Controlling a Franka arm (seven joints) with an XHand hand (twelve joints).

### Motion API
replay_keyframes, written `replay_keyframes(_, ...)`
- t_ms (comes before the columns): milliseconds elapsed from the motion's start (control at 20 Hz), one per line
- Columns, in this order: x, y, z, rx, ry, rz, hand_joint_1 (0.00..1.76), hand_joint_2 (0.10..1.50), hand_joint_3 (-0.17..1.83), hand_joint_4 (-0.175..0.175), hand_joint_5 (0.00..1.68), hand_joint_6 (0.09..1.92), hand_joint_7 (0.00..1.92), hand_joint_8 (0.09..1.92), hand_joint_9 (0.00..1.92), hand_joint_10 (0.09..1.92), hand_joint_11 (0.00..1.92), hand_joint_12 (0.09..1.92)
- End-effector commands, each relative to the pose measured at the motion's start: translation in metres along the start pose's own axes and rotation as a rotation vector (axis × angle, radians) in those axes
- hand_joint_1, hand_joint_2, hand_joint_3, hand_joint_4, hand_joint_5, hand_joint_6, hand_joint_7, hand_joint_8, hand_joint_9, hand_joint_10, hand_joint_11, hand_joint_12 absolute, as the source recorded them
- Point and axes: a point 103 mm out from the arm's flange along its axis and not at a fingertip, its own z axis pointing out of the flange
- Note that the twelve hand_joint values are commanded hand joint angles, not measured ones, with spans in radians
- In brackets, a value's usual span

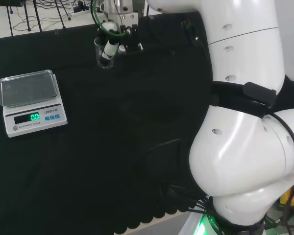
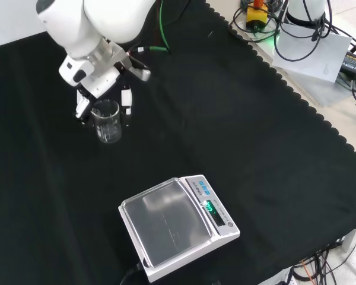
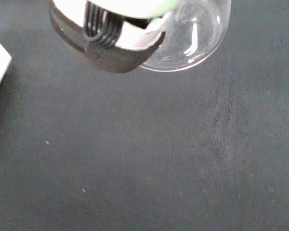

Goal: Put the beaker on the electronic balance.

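Carrying step: black and white hand (image 2: 101,89) with fingers curled around the small clear glass beaker (image 2: 107,120); next, probably carrying on to and lowering onto the white electronic balance (image 2: 177,228), well apart

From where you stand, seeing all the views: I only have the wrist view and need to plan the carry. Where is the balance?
Observer: In the front view the balance stands nearer the camera than the beaker, to its right.
Operator: Anything on its pan?
Observer: The head view shows the pan bare.
Operator: Is the hand at the beaker?
Observer: In the front view the hand has fingers down on both sides of it.
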Motion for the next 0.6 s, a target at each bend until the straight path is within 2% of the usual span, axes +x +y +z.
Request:
replay_keyframes(50,0.011,-0.013,-0.016,-0.008,-0.02,-0.013,1.03,1.18,0.22,-0.122,0.67,1.5,0.63,1.54,0.86,1.21,0.88,1.19)
replay_keyframes(400,0.016,-0.015,-0.016,-0.001,-0.019,-0.021,1.04,1.17,0.22,-0.128,0.68,1.48,0.65,1.54,0.87,1.21,0.88,1.19)
replay_keyframes(600,0.041,-0.008,-0.013,0.007,-0.025,-0.061,1.04,1.17,0.22,-0.13,0.69,1.47,0.65,1.54,0.88,1.22,0.88,1.19)
